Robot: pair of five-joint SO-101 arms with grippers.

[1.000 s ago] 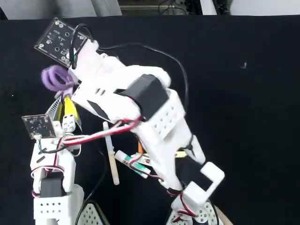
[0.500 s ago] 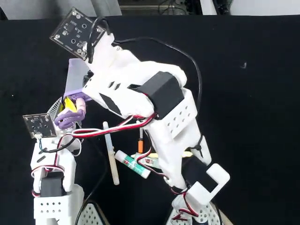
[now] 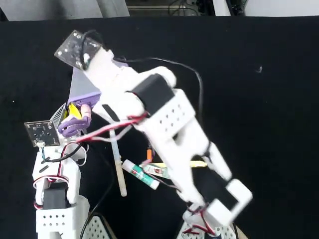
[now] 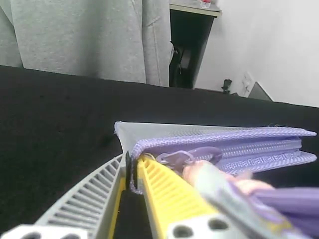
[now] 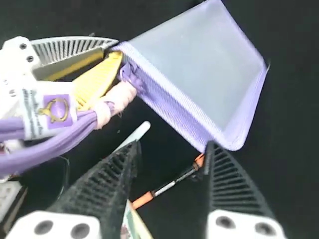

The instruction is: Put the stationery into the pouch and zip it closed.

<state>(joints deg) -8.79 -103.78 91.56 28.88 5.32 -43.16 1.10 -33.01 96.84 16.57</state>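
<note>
The purple mesh pouch (image 3: 81,87) is held up over the left of the black table. My left gripper (image 3: 71,112), with one grey and one yellow finger, is shut on the pouch's corner by the zipper pull (image 4: 175,158). In the left wrist view the pouch (image 4: 234,145) stretches away from that gripper (image 4: 130,167). The pouch's purple wrist strap (image 5: 47,130) hangs beside the yellow finger (image 5: 94,79). My right gripper (image 5: 172,149) hovers open just above the pouch's (image 5: 199,74) near edge, holding nothing. A white stick (image 3: 118,164), a glue stick (image 3: 141,174) and an orange pen (image 3: 149,154) lie loose on the table.
A yellow item (image 3: 199,163) shows partly under the right arm. The right arm's white body crosses the middle of the table above the stationery. The table's right half (image 3: 269,99) is bare black cloth.
The bunched pouch and strap have come down from the right gripper. The pouch is now held up, spread flat, and the right arm has swung slightly right with its gripper open.
</note>
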